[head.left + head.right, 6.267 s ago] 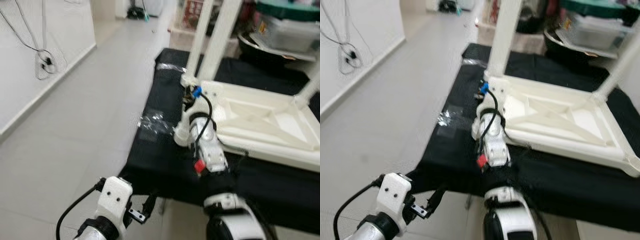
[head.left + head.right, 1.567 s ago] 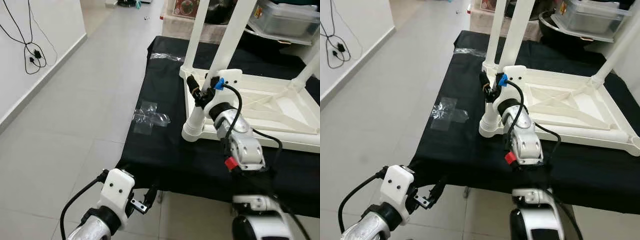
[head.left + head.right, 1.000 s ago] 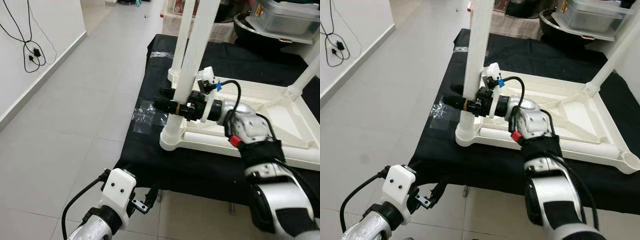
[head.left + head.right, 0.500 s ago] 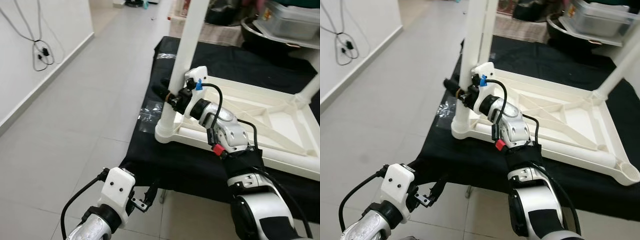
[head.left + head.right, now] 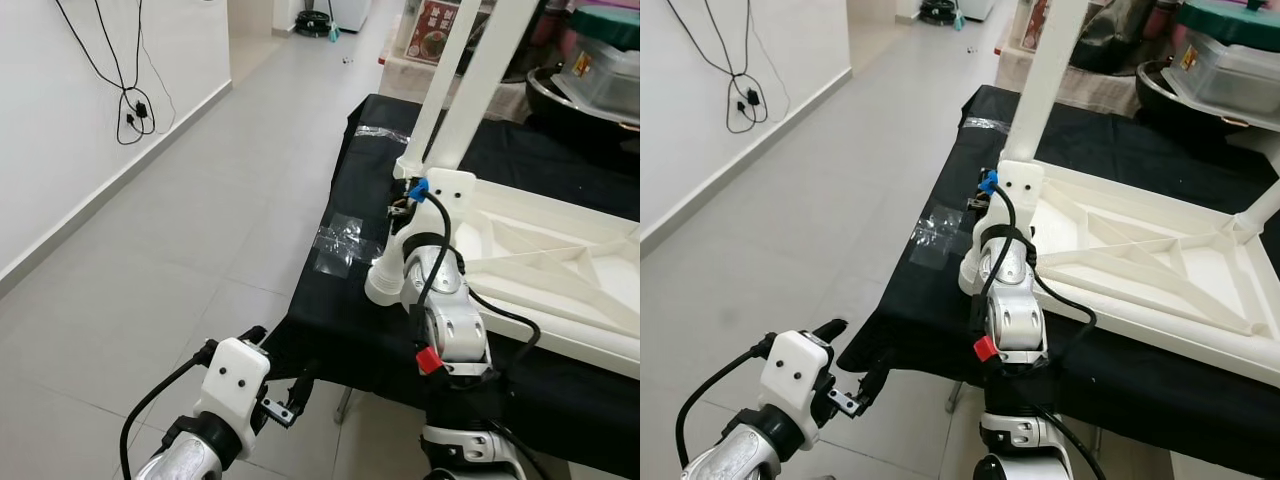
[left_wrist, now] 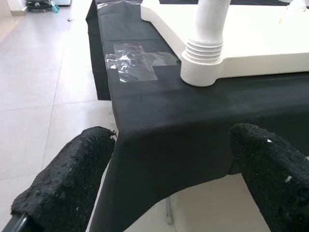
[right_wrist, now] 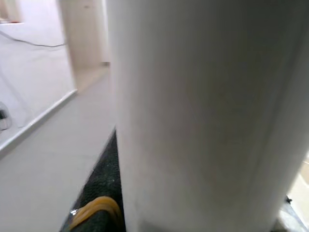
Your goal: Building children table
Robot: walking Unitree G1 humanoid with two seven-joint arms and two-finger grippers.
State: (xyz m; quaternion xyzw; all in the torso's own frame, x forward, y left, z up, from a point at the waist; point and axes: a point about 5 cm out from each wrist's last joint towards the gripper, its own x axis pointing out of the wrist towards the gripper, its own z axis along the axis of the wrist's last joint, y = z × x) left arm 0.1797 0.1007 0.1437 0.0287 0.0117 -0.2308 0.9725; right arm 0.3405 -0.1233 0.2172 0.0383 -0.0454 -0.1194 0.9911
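The white children's table (image 5: 1140, 260) lies upside down on the black surface (image 5: 940, 180) at the frame's right, several legs already standing, so assembly seems well along. The right gripper (image 5: 403, 210) sits at the near corner leg (image 5: 468, 95); whether it grasps is unclear. The left gripper (image 6: 174, 181) hangs released.

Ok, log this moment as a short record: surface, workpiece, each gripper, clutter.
surface: black-covered table
workpiece: white children's table upside down on it, legs up
right gripper: at near corner leg, low by the socket; whether it grasps is unclear
left gripper: open, off the table's near edge, holding nothing
clutter: clear tape on the cloth
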